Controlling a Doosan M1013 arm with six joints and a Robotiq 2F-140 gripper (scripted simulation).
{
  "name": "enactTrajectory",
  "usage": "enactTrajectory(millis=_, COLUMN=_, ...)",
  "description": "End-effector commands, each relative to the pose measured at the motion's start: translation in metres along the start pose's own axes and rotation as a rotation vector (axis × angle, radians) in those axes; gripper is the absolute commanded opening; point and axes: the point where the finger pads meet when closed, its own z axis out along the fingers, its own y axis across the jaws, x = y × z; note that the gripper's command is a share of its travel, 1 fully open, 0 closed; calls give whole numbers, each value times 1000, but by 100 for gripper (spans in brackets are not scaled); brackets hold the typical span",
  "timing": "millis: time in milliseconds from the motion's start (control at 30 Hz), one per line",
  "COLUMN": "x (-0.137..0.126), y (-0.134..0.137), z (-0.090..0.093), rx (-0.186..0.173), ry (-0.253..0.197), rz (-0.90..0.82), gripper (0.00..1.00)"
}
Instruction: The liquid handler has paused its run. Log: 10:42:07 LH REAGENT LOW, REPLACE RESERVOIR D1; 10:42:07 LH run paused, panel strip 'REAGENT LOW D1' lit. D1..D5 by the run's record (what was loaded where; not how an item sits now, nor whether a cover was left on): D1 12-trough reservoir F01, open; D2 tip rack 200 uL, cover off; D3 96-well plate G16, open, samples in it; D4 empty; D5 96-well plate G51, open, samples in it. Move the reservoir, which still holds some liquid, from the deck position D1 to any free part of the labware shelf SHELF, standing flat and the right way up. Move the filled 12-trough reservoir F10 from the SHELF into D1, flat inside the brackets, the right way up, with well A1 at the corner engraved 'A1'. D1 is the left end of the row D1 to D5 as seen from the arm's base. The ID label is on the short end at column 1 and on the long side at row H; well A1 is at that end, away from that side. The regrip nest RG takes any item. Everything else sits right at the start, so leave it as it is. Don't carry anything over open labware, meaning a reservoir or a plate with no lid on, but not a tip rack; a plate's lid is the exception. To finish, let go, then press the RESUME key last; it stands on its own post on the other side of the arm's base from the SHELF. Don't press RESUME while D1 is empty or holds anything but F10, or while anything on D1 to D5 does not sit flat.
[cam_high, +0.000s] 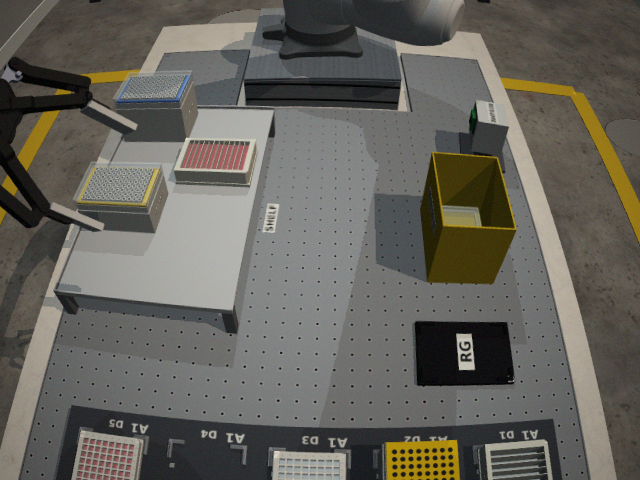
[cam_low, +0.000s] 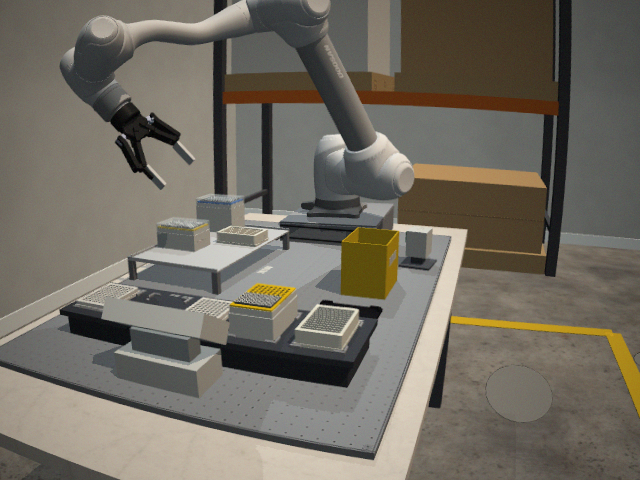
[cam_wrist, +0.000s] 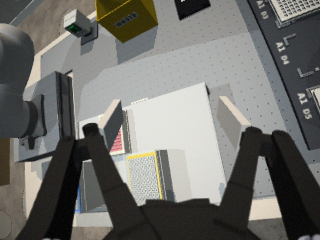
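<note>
The filled reservoir with red troughs (cam_high: 216, 160) stands flat on the grey SHELF (cam_high: 170, 217), near its back right part. It also shows in the exterior view (cam_low: 241, 235), and in the wrist view (cam_wrist: 118, 141) my left finger partly hides it. The other reservoir with grey troughs (cam_high: 516, 459) sits in D1 at the bottom right, also seen in the exterior view (cam_low: 327, 325). My gripper (cam_high: 95, 167) (cam_low: 169, 166) (cam_wrist: 169, 108) hangs high above the shelf's left side, open and empty.
Two covered tip racks, blue-rimmed (cam_high: 155, 100) and yellow-rimmed (cam_high: 121, 193), stand on the shelf's left part. A yellow waste bin (cam_high: 467, 217), the RESUME key post (cam_high: 488, 129) and the black RG nest (cam_high: 462, 353) are on the right. D2 holds a yellow tip rack (cam_high: 422, 459); D3 (cam_high: 309, 465) and D5 (cam_high: 107, 457) hold open plates.
</note>
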Motion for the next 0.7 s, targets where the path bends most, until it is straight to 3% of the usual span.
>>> enactTrajectory(millis=0, x=16, y=4, z=9, rx=-40, ry=-13, rz=62, gripper=77)
enactTrajectory(millis=667, x=92, y=25, z=52, rx=-230, ry=-79, rz=360, gripper=77)
